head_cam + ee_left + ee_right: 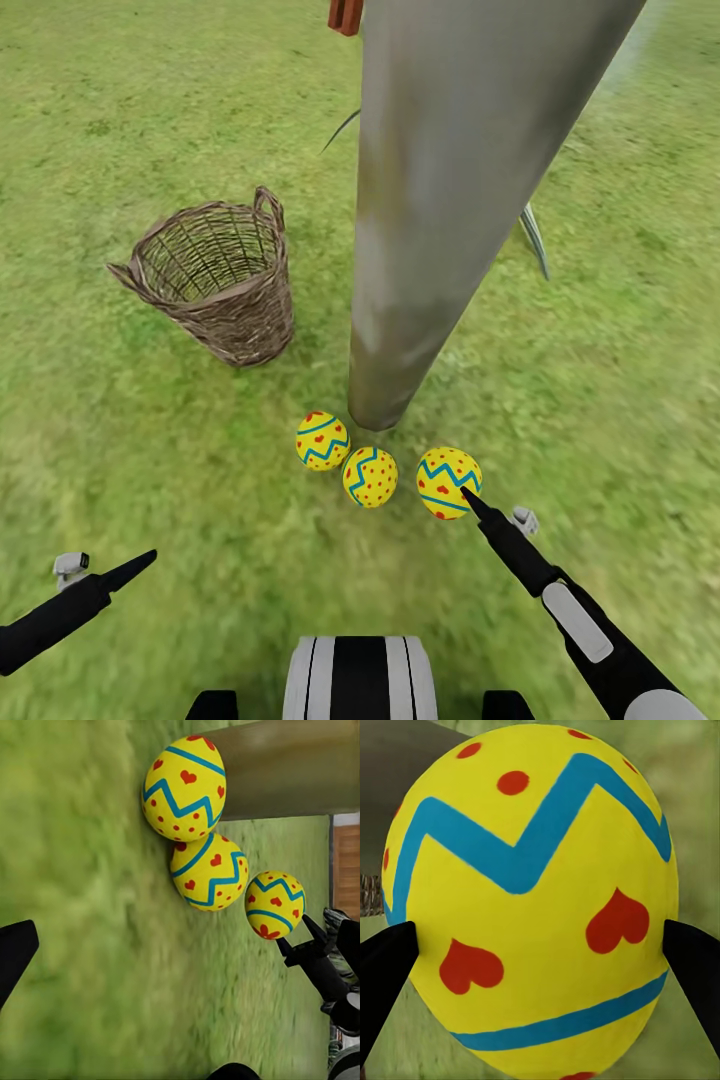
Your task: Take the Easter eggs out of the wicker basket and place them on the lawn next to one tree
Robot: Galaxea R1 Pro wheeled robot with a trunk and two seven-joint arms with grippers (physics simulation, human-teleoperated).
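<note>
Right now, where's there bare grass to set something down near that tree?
Crowded: three eggs line the trunk's near foot, the right gripper at the rightmost. Free: lawn right of the trunk, and the patch between basket and left gripper.

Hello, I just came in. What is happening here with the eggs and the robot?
The robot is moving Easter eggs from the basket to the foot of the tree. The basket looks empty now. Two eggs lie on the lawn beside the trunk. The right gripper is at the third egg, its jaws on either side of it, next to the other two. The left gripper hangs apart, holding nothing.
</note>
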